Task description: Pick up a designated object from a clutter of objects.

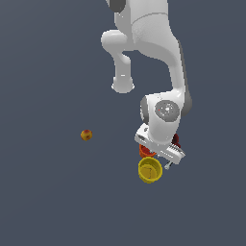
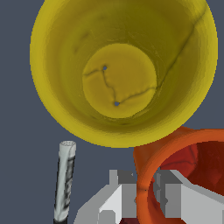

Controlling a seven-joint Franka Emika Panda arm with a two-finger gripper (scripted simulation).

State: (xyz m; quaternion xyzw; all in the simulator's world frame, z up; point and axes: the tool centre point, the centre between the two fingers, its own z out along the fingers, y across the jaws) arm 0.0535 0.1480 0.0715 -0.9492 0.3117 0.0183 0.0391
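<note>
While your jaws straddle the small tapered orange cup's [image 2: 146, 183] rim, still apart, the larger yellow cup [image 2: 122, 70] stands just beside it.

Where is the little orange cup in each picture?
Exterior view: the orange cup peeks out under the arm's pincer, just above the yellow cup.
Wrist view: the orange cup fills the lower corner, its rim between the pincer fingers.
Shared landmark: the yellow cup right beside it.

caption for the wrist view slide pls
Gripper fingers straddling the orange cup rim, beside the yellow cup and silver tool.
</note>
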